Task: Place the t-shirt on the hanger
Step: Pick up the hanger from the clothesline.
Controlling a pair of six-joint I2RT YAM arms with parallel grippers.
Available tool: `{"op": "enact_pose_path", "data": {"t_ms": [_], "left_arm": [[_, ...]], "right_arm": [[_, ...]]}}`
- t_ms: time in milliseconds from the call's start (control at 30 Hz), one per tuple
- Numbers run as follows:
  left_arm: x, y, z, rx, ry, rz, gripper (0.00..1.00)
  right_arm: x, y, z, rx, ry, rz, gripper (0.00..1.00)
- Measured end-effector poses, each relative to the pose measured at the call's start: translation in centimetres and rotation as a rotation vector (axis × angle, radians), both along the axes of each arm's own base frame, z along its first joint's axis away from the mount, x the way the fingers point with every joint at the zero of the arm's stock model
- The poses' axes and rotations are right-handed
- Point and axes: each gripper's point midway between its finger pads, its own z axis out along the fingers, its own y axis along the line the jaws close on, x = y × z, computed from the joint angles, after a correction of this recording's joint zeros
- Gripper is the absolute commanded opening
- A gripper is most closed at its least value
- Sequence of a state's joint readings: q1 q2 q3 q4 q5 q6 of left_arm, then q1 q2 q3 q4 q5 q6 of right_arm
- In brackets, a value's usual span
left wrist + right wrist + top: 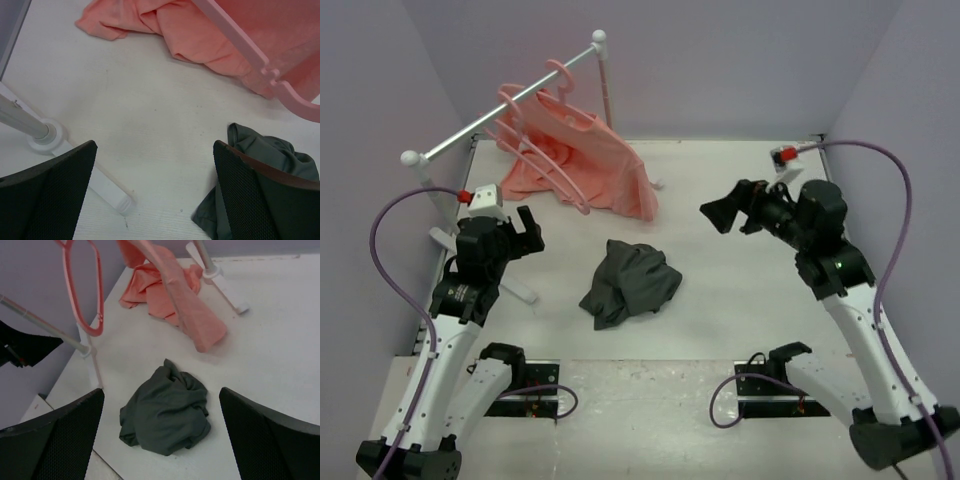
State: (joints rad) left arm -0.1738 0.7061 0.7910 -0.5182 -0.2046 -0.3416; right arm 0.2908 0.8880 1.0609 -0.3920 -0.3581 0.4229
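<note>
Two grippers hover over the white table [740,290], and neither has hold of anything. The left gripper [523,232] has its jaws spread wide. In its own wrist view [154,150] mostly bare tabletop lies between the two dark fingers. The right gripper [718,214] is spread just as wide (its wrist camera [161,391] looks down between the fingers at the cloth below).

The t-shirt [630,283] lies in a crumpled charcoal heap near the middle of the table, between the two arms and touched by neither. It shows at the lower right of the left wrist view [270,155] and in the centre of the right wrist view [167,415].

Behind it, at the far left, stands a white clothes rail [500,115]. A salmon-pink garment [605,170] hangs from the rail, its hem spilling onto the table. Beside the garment an empty salmon-pink hanger [517,110] hooks over the rail. There seem to be more of the same kind, though the overlapping pink makes the count unsure. The hanger's sloping arm crosses the left wrist view [245,50], and its loop shows in the right wrist view [99,285]. The t-shirt lies well apart from it.
</note>
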Motion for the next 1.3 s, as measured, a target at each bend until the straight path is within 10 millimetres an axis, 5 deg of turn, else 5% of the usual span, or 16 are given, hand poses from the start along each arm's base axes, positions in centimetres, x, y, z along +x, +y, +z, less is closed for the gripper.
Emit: {"op": "enact_pose_path", "data": {"t_ms": [233, 400, 633, 800, 967, 1300], "left_arm": [[0.2, -0.1, -0.6, 0.004, 0.021, -0.002, 1.0], [0.4, -0.2, -1.0, 0.005, 0.039, -0.007, 1.0], [0.5, -0.3, -1.3, 0.005, 0.05, -0.011, 1.0], [0.5, -0.4, -1.3, 0.003, 0.051, -0.015, 1.0], [0.6, -0.6, -1.6, 0.002, 0.063, -0.021, 1.0], [0.6, -0.8, -1.7, -0.003, 0.065, -0.033, 1.0]], "right_arm": [[4.9, 13.6, 5.6, -0.156, -0.107, 0.268, 0.99], [8.3, 20.2, 6.4, -0.253, -0.159, 0.336, 0.99], [7.3, 28.8, 1.5, -0.401, -0.177, 0.431, 0.85], [6.4, 31.1, -1.9, -0.459, -0.157, 0.465, 0.71], [7.7, 31.6, -2.8, -0.475, -0.174, 0.434, 0.47], [8.5, 32.4, -3.4, -0.473, -0.19, 0.422, 0.26]]}}
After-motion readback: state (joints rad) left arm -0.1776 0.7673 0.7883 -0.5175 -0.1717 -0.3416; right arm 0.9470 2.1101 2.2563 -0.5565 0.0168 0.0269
